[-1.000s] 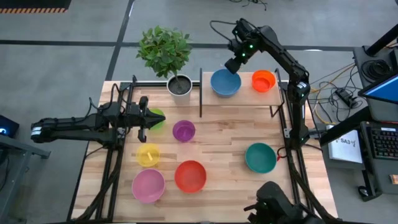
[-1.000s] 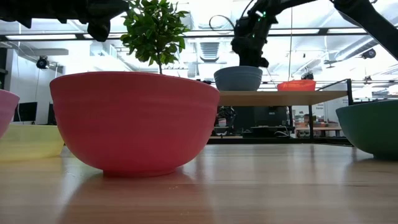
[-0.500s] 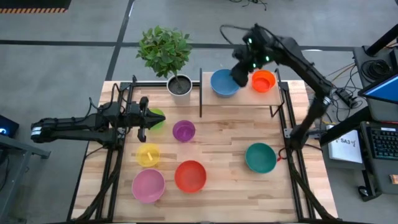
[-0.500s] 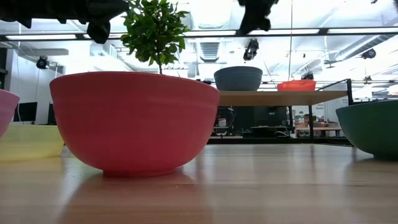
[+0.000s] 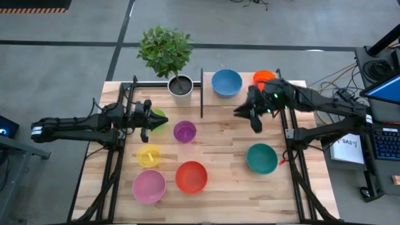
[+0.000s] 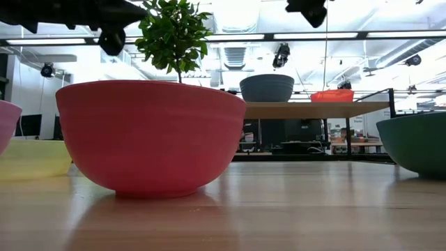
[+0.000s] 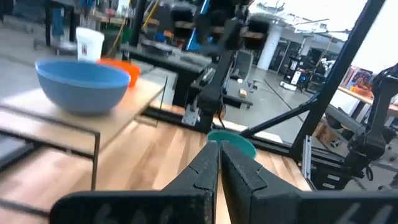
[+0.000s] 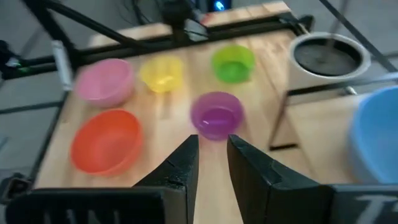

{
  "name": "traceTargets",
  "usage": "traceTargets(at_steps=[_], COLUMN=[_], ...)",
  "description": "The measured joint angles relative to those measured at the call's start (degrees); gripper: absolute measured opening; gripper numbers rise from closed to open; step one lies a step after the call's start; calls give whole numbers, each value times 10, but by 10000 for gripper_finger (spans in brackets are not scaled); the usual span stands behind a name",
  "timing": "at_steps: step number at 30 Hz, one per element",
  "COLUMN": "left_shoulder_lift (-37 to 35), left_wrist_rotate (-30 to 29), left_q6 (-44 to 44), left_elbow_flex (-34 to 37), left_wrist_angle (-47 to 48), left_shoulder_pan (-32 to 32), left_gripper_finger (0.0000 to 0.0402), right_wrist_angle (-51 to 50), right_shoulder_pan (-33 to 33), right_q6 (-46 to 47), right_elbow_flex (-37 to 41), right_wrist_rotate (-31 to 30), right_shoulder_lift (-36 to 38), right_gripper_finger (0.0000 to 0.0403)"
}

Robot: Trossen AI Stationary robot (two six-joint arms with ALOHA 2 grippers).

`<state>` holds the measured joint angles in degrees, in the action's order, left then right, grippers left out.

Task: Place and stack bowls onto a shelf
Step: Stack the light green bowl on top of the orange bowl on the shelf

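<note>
My left gripper (image 5: 147, 119) (image 7: 219, 146) hangs shut in the air over the lime green bowl (image 5: 157, 118), well above it in the low view (image 6: 111, 38). My right gripper (image 5: 244, 114) (image 8: 211, 146) is open and empty, high over the table in front of the shelf (image 5: 219, 101), facing the purple bowl (image 8: 216, 115). The blue bowl (image 5: 226, 82) and the orange bowl (image 5: 264, 77) stand on the shelf board. The purple (image 5: 184, 131), yellow (image 5: 149, 155), red (image 5: 191, 177), pink (image 5: 149, 186) and teal (image 5: 262, 158) bowls sit on the tabletop.
A potted plant in a grey-white pot (image 5: 180, 85) stands at the table's far edge, just left of the shelf. Black frame rails (image 5: 115, 156) run along the table's left and right sides. Bare planks lie between the purple and teal bowls.
My right gripper has come away from the blue bowl on the shelf, risen, and swung over the shelf's front edge toward the table's near side and middle, turning toward the table's left. The blue bowl stays on the shelf.
</note>
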<state>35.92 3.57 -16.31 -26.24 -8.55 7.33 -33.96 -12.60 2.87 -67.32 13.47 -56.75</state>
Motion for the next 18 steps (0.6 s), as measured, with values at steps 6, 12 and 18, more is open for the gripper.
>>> traceTargets(at_steps=[6,12,18], left_shoulder_lift=[60,123,166], left_wrist_rotate=[0,0,-41], left_q6=[-60,-108,-189], left_elbow_flex=[0,0,-46], left_wrist_angle=[1,1,181], left_shoulder_pan=[0,-1,-2], left_gripper_finger=[0,0,0], right_wrist_angle=[83,133,164], right_shoulder_pan=[52,85,100], right_q6=[19,12,17], right_elbow_flex=[95,158,201], right_wrist_rotate=[-2,-21,-21], right_shoulder_lift=[58,83,82], right_gripper_finger=[62,58,58])
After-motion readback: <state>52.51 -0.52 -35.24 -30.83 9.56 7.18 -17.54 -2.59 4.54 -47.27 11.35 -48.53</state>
